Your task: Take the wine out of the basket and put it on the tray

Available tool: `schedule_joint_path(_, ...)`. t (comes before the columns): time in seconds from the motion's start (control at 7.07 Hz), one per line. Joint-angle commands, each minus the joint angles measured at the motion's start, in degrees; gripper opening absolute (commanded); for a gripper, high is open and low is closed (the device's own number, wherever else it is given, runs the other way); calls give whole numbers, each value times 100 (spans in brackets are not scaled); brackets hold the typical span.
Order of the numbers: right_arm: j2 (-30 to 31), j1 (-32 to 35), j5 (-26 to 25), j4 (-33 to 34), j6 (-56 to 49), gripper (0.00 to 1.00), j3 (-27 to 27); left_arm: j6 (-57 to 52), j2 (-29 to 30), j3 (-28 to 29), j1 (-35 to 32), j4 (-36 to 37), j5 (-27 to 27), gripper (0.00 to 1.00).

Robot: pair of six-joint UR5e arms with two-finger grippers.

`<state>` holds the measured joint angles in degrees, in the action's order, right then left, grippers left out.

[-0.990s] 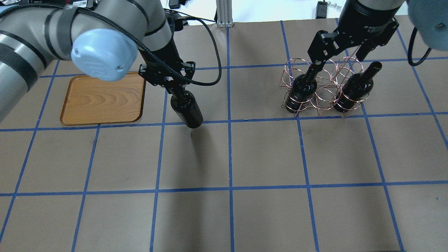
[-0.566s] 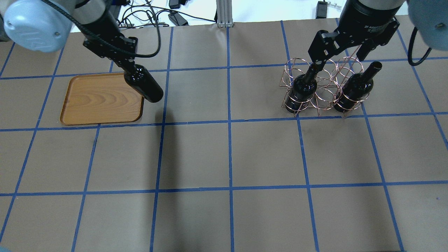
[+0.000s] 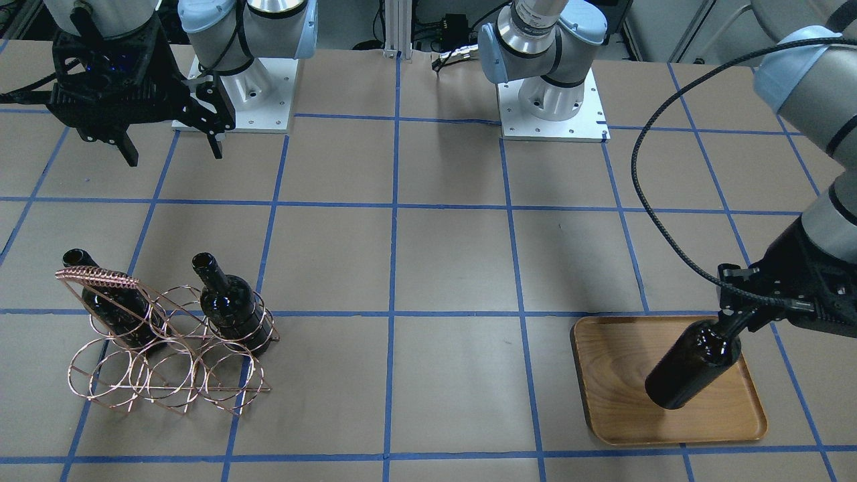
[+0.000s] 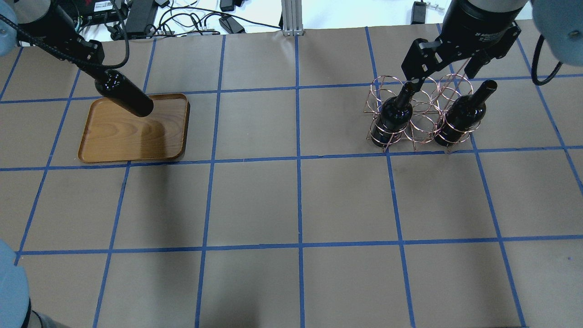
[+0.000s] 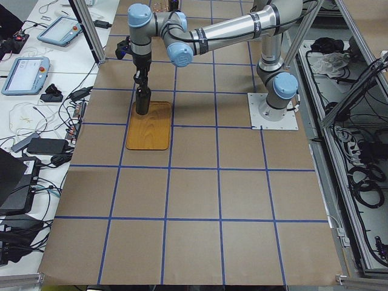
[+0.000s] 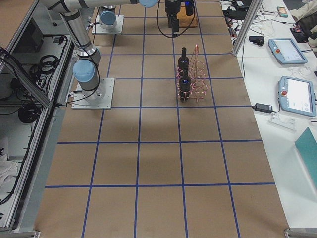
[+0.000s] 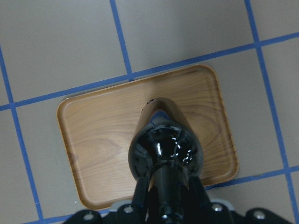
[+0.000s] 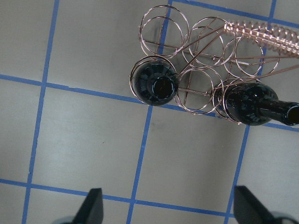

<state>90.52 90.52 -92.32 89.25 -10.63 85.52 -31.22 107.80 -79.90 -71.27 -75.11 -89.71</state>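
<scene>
The shiny, almost black glass wine bottle point(image 4: 124, 95) is in the upper left of the overhead view. It hangs over the flat tray of light brown wood with round corners point(image 4: 114, 141). In the left side view the bottle stands straight up and down, neck on top. In the left wrist view its round bottom is over the middle part of the tray. I cannot tell if the bottom touches the wood. The black left gripper point(image 3: 733, 323) has the bottle by its thin neck, with its jaws closed tight on the glass, one on each side. The tray lies flat on the brown table with blue tape lines point(image 4: 296, 205). Far across the table, in the upper right of the overhead view, sits the pink-copper wire basket made of round loops point(image 4: 421, 114). A left dark bottle point(image 4: 394, 116) and a right dark bottle point(image 4: 460, 116) stand neck up in its loops, with open loops between them. The black right gripper point(image 4: 439, 68) hangs in the air above the basket. Its jaws are spread wide and hold nothing. In the right wrist view the two jaw tips show at the bottom corners and the basket at the top.
</scene>
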Motion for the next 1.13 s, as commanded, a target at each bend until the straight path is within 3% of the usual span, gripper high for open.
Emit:
schedule_joint_path(0.0,1,-35,-14,91,-44,98,0,-217,82,-61,340,-12,-47,8)
schedule_joint_path(0.28,1,-70,38,100,-71,99,0,-157,101,-149,342,-73,-11,15)
schedule_joint_path(0.42,1,-70,21,197,-79,99,0,-174,101,-149,341,-83,-20,45)
schedule_joint_path(0.57,1,-70,21,180,-79,99,0,-174,109,-158,359,-83,-3,99)
schedule_joint_path(0.85,1,-79,3,145,-70,99,0,-139,-65,-149,298,-118,-55,100)
schedule_joint_path(0.99,1,-79,3,162,-70,99,0,-104,-327,-79,210,-475,-64,100)
